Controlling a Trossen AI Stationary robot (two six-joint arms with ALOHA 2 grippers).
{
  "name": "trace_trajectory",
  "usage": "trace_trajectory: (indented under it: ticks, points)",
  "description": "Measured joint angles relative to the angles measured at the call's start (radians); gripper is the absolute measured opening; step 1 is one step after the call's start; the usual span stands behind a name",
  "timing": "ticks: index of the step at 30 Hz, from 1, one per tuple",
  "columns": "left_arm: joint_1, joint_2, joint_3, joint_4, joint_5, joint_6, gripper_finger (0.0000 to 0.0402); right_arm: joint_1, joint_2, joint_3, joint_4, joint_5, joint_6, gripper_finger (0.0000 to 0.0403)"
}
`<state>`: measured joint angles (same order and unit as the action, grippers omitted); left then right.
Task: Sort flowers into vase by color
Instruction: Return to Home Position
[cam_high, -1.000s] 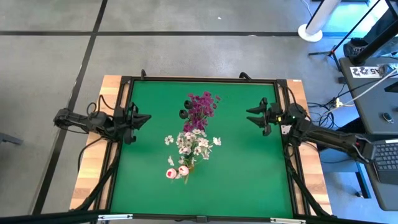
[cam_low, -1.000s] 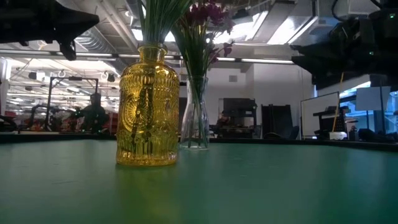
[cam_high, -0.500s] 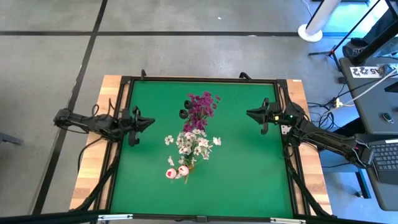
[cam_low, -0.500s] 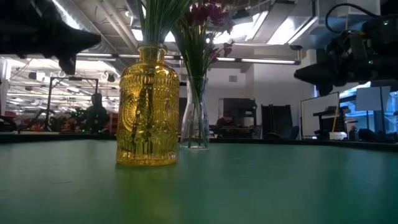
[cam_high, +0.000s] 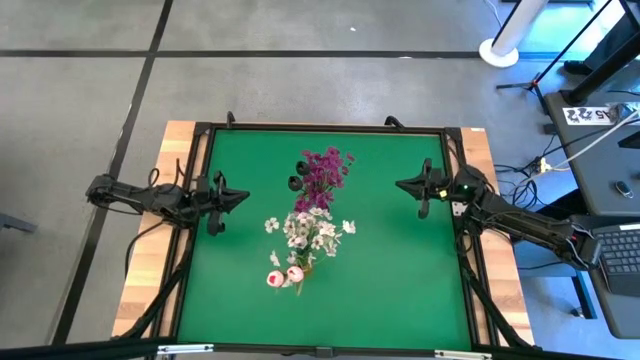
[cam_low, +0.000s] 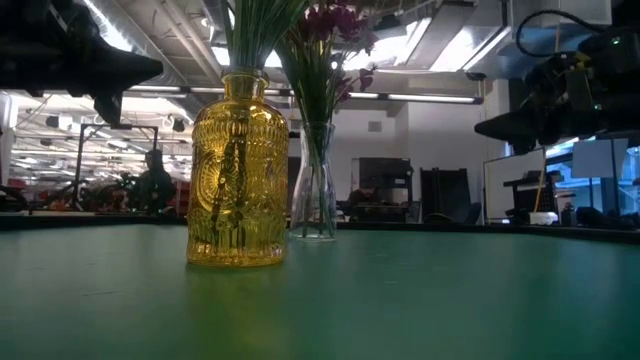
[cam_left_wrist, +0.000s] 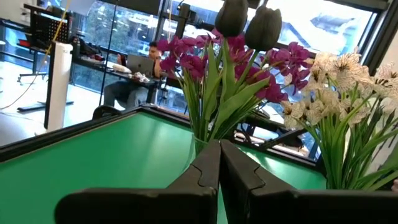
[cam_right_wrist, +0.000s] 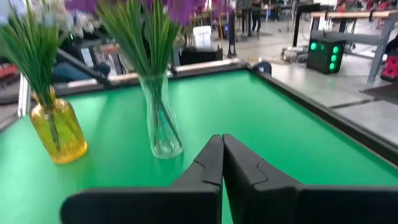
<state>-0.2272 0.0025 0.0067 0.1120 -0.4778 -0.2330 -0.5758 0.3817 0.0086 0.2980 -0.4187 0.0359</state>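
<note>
A clear glass vase (cam_right_wrist: 160, 118) stands mid-table holding magenta-purple flowers (cam_high: 324, 170) and dark buds (cam_left_wrist: 249, 18). Nearer the front edge, a yellow glass vase (cam_low: 238, 180) holds white blossom sprays (cam_high: 312, 230), and pale pink buds (cam_high: 283, 277) lean out toward the near edge. My left gripper (cam_high: 243, 196) hovers shut over the table's left side, pointing level toward the vases. My right gripper (cam_high: 400, 184) hovers shut over the right side, also pointing toward them. Neither holds anything.
The green mat (cam_high: 400, 280) is framed by a black rail (cam_high: 320, 128) on a wooden table. Bare green lies between each gripper and the vases. Beyond the table are a workshop room, a seated person (cam_left_wrist: 152, 59) and a desk with cables (cam_high: 590, 150).
My right gripper has shut from half open and tipped down toward level, staying over the right side. My left gripper has sunk a little and stays shut. The vases and flowers have not moved.
</note>
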Motion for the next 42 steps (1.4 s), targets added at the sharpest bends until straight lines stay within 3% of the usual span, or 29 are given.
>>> trace_trajectory:
  ticks: [12, 20, 26, 32, 42]
  points:
    - [0.000, 0.000, 0.000, -0.013, 0.000, 0.006, 0.0001, 0.000, 0.000, -0.001, -0.083, -0.019, -0.035, 0.0005]
    - [-0.001, 0.000, 0.001, -0.014, 0.043, -0.023, 0.0001, 0.000, -0.005, -0.001, -0.034, -0.011, -0.040, 0.0005]
    - [-0.001, 0.000, 0.001, -0.014, 0.052, 0.001, 0.0001, 0.000, -0.081, -0.002, 0.045, 0.000, -0.016, 0.0005]
    - [-0.001, 0.000, 0.001, -0.006, 0.050, 0.007, 0.0001, 0.069, -0.171, -0.002, 0.023, 0.157, 0.002, 0.0005]
    - [-0.001, 0.000, 0.001, 0.012, 0.050, 0.034, 0.0001, 0.432, -0.188, -0.002, -0.032, 0.501, -0.133, 0.0005]
